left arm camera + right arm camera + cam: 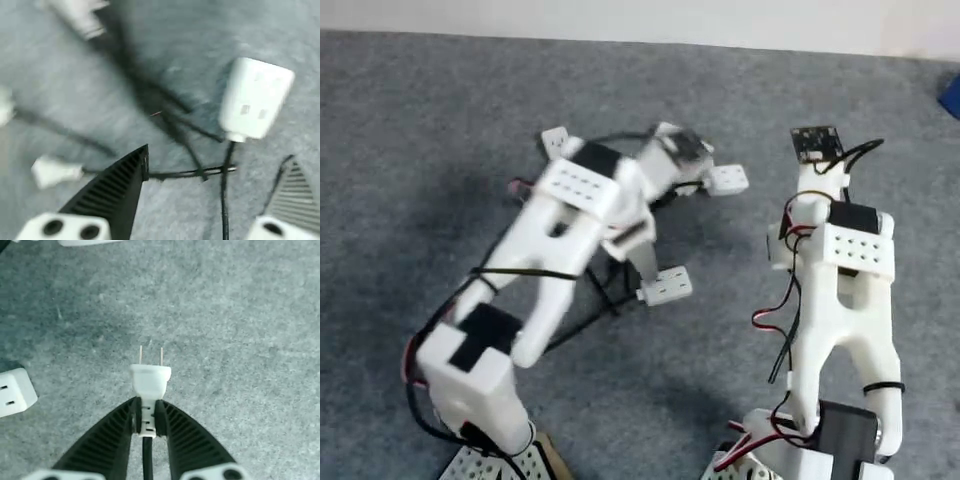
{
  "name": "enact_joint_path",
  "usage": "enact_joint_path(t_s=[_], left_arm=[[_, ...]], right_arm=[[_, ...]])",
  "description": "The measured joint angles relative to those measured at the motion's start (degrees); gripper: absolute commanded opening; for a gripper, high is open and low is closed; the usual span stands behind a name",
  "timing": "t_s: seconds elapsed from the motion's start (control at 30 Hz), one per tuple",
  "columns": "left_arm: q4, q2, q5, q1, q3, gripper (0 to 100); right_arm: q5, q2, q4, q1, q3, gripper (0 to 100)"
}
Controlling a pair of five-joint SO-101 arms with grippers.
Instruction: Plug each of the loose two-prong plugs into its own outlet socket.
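Observation:
My right gripper (pixel 146 412) is shut on the base of a white two-prong plug (pixel 150 379), whose prongs point away over the grey carpet. A white outlet socket (pixel 14 392) lies off to one side of it. My left gripper (pixel 218 155) hangs open above a tangle of black cables (pixel 185 174), with nothing between its fingers (pixel 120 182). Beyond it lies a white outlet socket (pixel 254 97), and a loose white plug (pixel 52 170) rests beside one finger. In the high view, the left arm (pixel 570 215) reaches over sockets (pixel 665 287) (pixel 727 180).
A third white socket (pixel 555 140) lies at the far left of the cluster. Another white plug (pixel 80 17) sits farther out in the left wrist view. A blue object (pixel 952 95) pokes in at the right edge. Grey carpet (pixel 420 150) covers the table.

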Motion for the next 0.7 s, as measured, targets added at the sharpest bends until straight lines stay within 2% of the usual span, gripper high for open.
enact_joint_path(t_s=[0.13,0.27,0.37,0.5,0.7], left_arm=[[3.16,-4.04,12.22,-5.54,2.64,30],[3.43,-9.49,22.15,-10.37,11.96,38],[-3.16,-16.09,24.09,-13.45,21.54,39],[-13.54,-25.76,24.53,-14.15,35.96,39],[-24.09,-36.40,24.53,-16.18,52.04,39]], right_arm=[[0.00,0.00,1.49,-10.46,-3.43,0.8],[-0.97,0.00,6.86,-19.60,-10.11,0.8],[-1.41,1.76,12.84,-23.30,-16.88,0.8],[-1.41,9.58,21.10,-26.99,-27.25,0.8],[2.20,24.44,24.79,-35.78,-38.33,0.8]])
